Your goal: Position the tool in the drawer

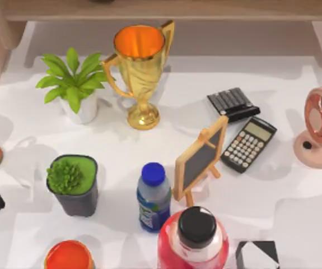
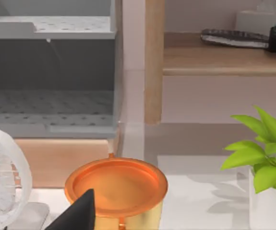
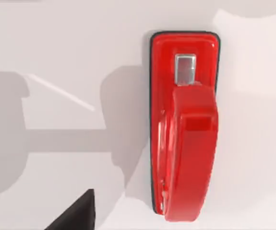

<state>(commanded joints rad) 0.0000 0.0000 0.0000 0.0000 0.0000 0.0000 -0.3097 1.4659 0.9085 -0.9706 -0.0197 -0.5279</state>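
My right gripper point(image 3: 75, 213) shows as one dark fingertip at the edge of my right wrist view, hanging above the white worktop point(image 3: 70, 62); I cannot tell whether it is open or closed. Beside it lies the red stapler point(image 3: 183, 124), flat on the worktop, glossy, on a black base, with a small metal plate near one end. Its long axis runs up and down that picture, with the plate end away from my fingertip. It bears no lettering that I can read.

My left gripper point(image 2: 78, 213) hangs just above a gold cup with an orange inside point(image 2: 116, 187), its state also unclear to me. Beyond stands a grey drawer unit point(image 2: 51, 72). A leafy potted plant point(image 2: 267, 163) stands nearby.
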